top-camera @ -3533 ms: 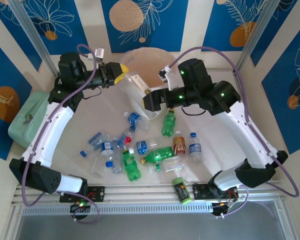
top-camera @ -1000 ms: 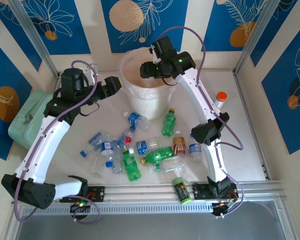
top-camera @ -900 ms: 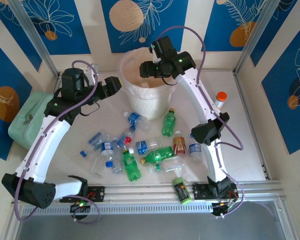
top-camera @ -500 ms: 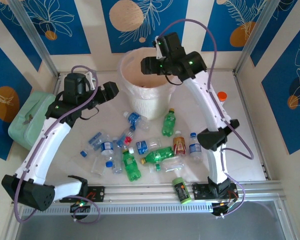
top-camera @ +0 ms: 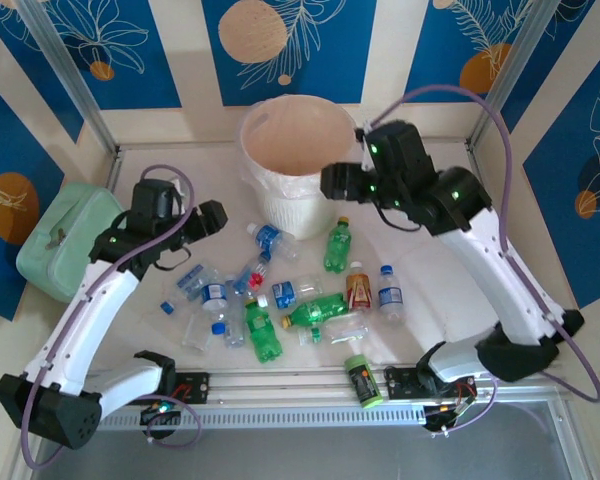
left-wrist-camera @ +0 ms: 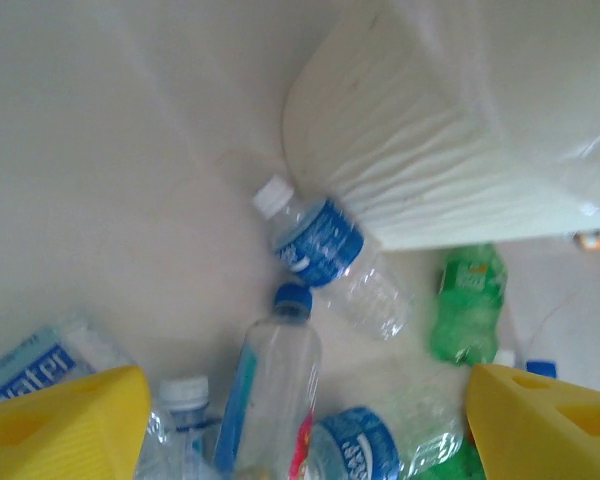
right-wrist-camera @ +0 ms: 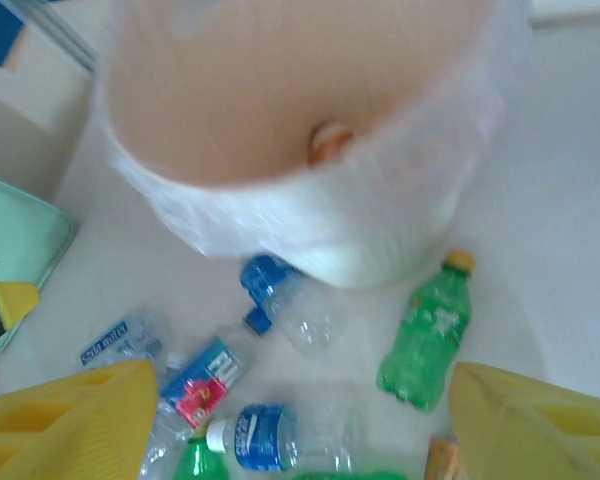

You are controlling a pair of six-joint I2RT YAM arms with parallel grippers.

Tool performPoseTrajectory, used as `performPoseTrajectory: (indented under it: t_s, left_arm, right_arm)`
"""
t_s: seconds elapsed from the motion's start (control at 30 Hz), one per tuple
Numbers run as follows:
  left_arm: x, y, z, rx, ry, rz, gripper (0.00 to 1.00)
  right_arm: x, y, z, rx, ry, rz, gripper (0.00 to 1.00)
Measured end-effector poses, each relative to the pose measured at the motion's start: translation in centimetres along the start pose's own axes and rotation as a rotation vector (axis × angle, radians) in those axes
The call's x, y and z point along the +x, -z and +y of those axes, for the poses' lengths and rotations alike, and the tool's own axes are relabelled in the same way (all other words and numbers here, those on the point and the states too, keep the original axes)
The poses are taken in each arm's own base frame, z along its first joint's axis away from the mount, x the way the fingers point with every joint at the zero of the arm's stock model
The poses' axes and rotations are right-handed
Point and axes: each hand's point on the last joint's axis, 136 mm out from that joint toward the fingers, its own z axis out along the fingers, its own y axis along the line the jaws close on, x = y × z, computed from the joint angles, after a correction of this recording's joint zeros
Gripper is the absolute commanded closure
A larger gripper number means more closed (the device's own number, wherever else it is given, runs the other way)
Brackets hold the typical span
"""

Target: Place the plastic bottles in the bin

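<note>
Clutter covers the white tabletop [top-camera: 430, 290] in front of us: the plastic bottles [top-camera: 263, 338] lie loose between the two arms, some green and some clear with blue labels, none of them in a grip. The bin [top-camera: 298, 205] stands upright behind them, toward the far edge. From the right wrist we see its pale pink inside, with a small brownish thing [right-wrist-camera: 328, 142] in it. The left pincer [top-camera: 210, 217] hangs just left of the bin. Its wrist view shows the yellow fingers [left-wrist-camera: 60, 425] spread wide with nothing between them, above a blue-labelled bottle [left-wrist-camera: 325, 250] that lies against the bin's foot. The right pincer [top-camera: 332, 183] hovers beside the bin's right wall, likewise gaping and empty.
</note>
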Motion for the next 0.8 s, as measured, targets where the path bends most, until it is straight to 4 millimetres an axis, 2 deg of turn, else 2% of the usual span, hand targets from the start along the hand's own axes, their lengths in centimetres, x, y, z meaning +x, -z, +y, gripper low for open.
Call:
performPoseTrajectory:
  t_s: [0.07,0.13,0.23,0.33,0.43,0.53,0.8]
  left_arm:
    - [1.4,-0.6,0.1,-0.009,-0.013,0.043,0.21]
    - [1.9,-0.9,0.0,-0.009,-0.022,0.06,0.21]
    - [1.5,-0.9,-0.6,0.014,-0.028,0.042,0.21]
    - [0.9,-1.3,-1.7,0.051,-0.032,0.033,0.23]
    - [0.3,-2.0,-3.2,0.095,-0.043,0.028,0.24]
    - [-0.1,-2.3,-4.7,0.142,-0.054,0.02,0.25]
    - [-1.2,-1.7,-6.4,0.209,-0.044,-0.014,0.25]
  right_arm:
    - [2.3,-1.0,-2.7,0.066,-0.064,0.05,0.21]
    - [5.0,-2.1,-5.7,0.149,-0.129,0.117,0.2]
    - [8.9,-3.6,-9.8,0.266,-0.229,0.228,0.18]
    - [12.4,-4.8,-13.1,0.361,-0.304,0.328,0.18]
    - [15.5,-5.7,-15.0,0.427,-0.344,0.432,0.19]
    - [17.8,-6.8,-16.0,0.474,-0.36,0.518,0.18]
    - [22.0,-8.7,-17.7,0.51,-0.431,0.659,0.18]
